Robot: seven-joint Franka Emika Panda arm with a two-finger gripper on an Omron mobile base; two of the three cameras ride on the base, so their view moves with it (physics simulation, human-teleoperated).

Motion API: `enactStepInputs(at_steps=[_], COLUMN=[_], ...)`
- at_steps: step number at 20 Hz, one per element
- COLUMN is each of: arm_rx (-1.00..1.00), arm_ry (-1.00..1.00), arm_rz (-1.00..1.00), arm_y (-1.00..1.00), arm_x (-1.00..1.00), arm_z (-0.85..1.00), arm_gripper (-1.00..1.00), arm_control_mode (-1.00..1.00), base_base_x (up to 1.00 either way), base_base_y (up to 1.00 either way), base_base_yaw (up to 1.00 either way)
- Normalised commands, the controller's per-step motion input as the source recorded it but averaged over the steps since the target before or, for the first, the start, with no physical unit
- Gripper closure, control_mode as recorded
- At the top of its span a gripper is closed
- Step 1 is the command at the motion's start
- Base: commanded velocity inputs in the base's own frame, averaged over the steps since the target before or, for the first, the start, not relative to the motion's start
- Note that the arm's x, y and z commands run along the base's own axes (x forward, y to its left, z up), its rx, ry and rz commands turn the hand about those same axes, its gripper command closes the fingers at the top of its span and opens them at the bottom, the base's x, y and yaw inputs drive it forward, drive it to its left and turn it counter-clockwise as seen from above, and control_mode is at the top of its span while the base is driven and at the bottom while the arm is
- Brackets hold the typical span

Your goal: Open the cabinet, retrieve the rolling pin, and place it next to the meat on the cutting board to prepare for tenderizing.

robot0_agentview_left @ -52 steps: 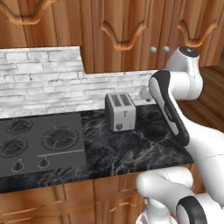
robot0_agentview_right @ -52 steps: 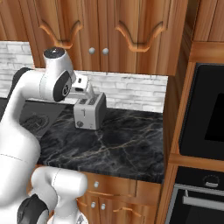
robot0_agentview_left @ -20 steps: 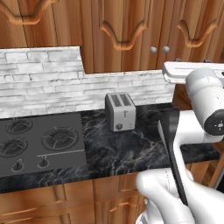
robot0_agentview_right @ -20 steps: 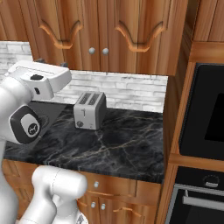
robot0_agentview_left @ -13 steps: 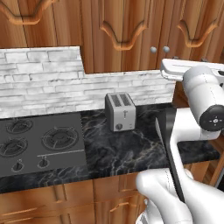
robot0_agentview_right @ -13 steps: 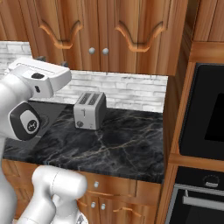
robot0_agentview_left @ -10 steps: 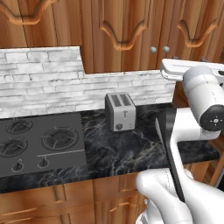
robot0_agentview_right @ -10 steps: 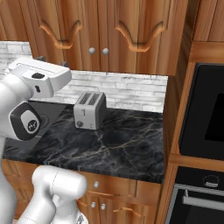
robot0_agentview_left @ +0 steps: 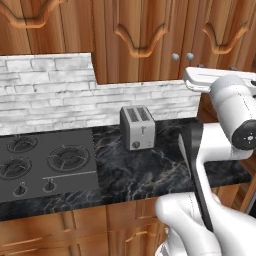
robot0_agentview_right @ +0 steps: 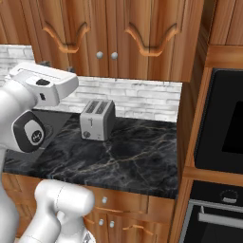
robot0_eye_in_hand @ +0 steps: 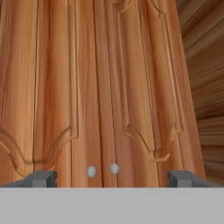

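Two doors of the cabinet (robot0_eye_in_hand: 105,87) fill the hand view, both shut. From left to right: the left fingertip, the left knob (robot0_eye_in_hand: 91,171), the right knob (robot0_eye_in_hand: 114,168), the right fingertip. The gripper (robot0_eye_in_hand: 109,178) stands spread wide, holding nothing, with the knobs between its fingertips but apart from them. Since a few seconds ago the arm has swung up from beside the toaster (robot0_agentview_left: 137,127) to face the doors, and has scarcely moved in the last second. Approach appears incomplete; grasping a knob likely follows. Rolling pin presumably lies inside, unseen.
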Motion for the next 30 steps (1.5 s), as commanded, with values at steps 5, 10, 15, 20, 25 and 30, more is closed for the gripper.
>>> enactStepInputs(at_steps=[5, 10, 15, 20, 25, 30], arm_rx=[0.01, 0.02, 0.0, 0.0, 0.01, 0.03], arm_ry=[0.0, 0.0, 0.02, 0.02, 0.05, 0.05], arm_rz=[0.08, 0.13, 0.11, 0.05, 0.02, 0.0], arm_y=[0.0, 0.02, 0.03, -0.07, -0.21, -0.21], arm_x=[0.15, 0.19, 0.22, 0.36, 0.44, 0.46], arm_z=[-0.04, -0.23, -0.25, -0.05, -0.07, -0.06], arm_gripper=[-1.0, -1.0, -1.0, -1.0, -1.0, -1.0], arm_control_mode=[-1.0, -1.0, -1.0, -1.0, -1.0, -1.0], base_base_x=[0.0, 0.0, 0.0, 0.0, 0.0, 0.0], base_base_y=[0.0, 0.0, 0.0, 0.0, 0.0, 0.0], base_base_yaw=[0.0, 0.0, 0.0, 0.0, 0.0, 0.0])
